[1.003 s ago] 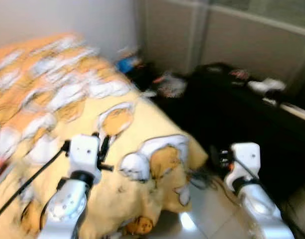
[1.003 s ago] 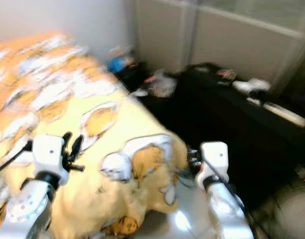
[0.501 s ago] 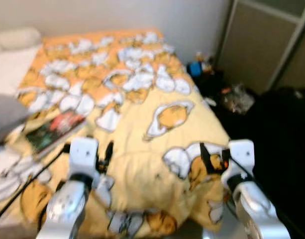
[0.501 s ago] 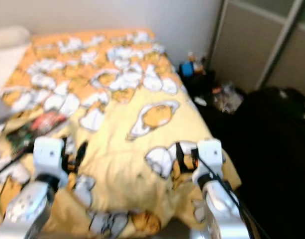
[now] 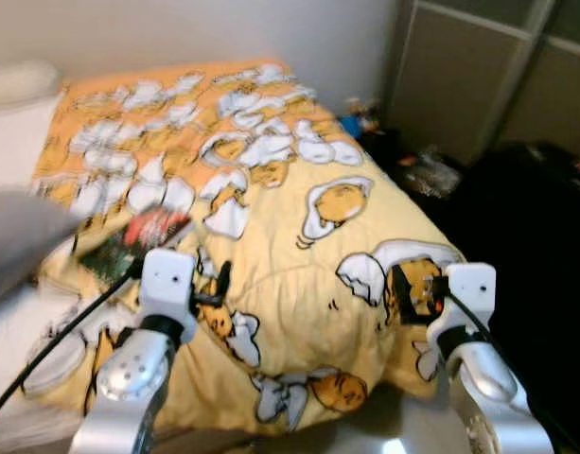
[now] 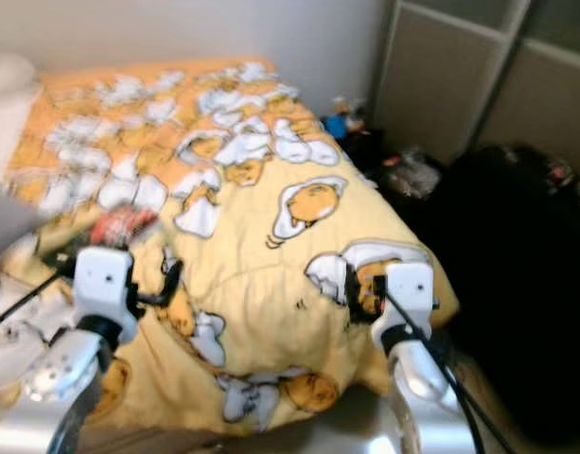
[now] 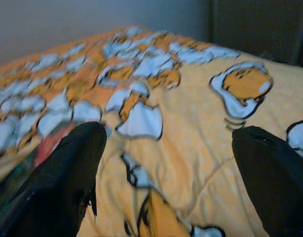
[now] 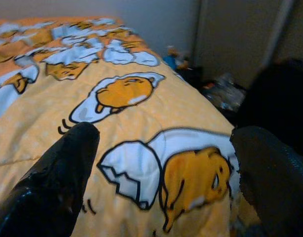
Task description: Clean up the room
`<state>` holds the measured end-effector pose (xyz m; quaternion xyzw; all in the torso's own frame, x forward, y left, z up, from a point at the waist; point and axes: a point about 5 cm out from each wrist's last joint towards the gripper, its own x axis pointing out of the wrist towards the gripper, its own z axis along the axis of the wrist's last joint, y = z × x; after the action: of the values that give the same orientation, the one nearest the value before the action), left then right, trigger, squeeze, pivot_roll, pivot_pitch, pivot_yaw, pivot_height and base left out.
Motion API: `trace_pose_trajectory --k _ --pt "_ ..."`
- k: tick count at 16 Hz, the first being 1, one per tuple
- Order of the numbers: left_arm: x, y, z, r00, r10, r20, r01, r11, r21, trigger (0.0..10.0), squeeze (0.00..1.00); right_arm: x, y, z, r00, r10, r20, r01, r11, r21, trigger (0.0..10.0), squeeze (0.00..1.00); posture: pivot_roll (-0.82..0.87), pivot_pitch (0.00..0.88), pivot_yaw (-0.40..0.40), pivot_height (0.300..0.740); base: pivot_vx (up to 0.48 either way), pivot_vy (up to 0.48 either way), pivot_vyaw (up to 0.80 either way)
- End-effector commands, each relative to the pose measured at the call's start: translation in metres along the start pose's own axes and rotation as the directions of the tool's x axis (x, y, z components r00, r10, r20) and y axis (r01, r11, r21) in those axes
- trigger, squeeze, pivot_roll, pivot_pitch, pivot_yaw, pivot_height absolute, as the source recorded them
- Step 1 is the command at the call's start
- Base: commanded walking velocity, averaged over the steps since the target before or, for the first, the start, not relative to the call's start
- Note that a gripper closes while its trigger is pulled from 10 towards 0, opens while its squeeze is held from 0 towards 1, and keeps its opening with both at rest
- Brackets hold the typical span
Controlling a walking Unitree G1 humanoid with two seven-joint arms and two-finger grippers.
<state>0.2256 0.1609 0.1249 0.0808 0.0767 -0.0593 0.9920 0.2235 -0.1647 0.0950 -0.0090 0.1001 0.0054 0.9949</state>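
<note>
Yellow-and-orange cartoon-egg duvet [image 5: 271,218] covers the bed as the humanoid stands at its foot, both arms raised over the near edge. The left gripper [image 7: 166,163] hangs with fingers spread wide above the duvet, holding nothing; the right gripper [image 8: 163,168] is likewise wide and empty over the duvet's corner. A red-and-dark book [image 5: 138,236] lies on the duvet just beyond the left gripper, beside a blurred grey shape [image 5: 25,232] at the bed's side. Past the bed's far corner, small clutter [image 5: 427,175] and a blue object [image 5: 351,123] sit on the floor near the wardrobe doors [image 5: 460,76]. By appearances the robot is at the looking-over stage, choosing what to tidy; the book seems the nearest candidate, calling for a forward reach with the left arm.
</note>
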Motion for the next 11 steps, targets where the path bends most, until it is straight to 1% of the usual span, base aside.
trace_pose_trajectory --k 1,4,7,10,11 --pt "0.001 0.003 0.0 1.0 0.007 -0.005 -0.007 1.0 0.008 10.0 1.0 0.002 0.002 0.001 1.0 0.003 -0.004 -0.003 1.0 0.006 10.0 0.98 -0.02 0.0 0.035 0.74 0.0 0.322 0.0" --pt "0.003 0.002 0.001 1.0 0.008 -0.006 -0.008 1.0 0.006 10.0 1.0 0.006 0.004 0.005 1.0 0.002 0.003 -0.002 1.0 0.009 10.0 0.97 -0.01 0.0 0.03 0.74 0.0 0.321 0.0" --pt "0.004 0.003 0.0 1.0 0.022 -0.009 -0.022 1.0 -0.001 10.0 1.0 0.009 0.008 0.006 1.0 0.025 0.002 -0.025 1.0 -0.005 10.0 0.97 -0.01 0.0 0.024 0.74 0.0 0.321 0.0" --pt "0.002 0.005 -0.001 0.999 0.043 -0.015 -0.043 0.999 -0.006 10.0 1.0 0.013 0.007 0.009 0.999 0.03 0.009 -0.03 0.999 -0.027 10.0 0.97 0.0 0.0 0.014 0.74 0.0 0.319 0.0" --pt "0.002 0.005 -0.001 0.999 0.044 -0.015 -0.044 0.999 -0.005 10.0 1.0 0.015 0.007 0.01 1.0 0.027 0.01 -0.026 0.999 -0.047 10.0 0.97 0.0 0.0 0.013 0.74 0.0 0.322 0.0"
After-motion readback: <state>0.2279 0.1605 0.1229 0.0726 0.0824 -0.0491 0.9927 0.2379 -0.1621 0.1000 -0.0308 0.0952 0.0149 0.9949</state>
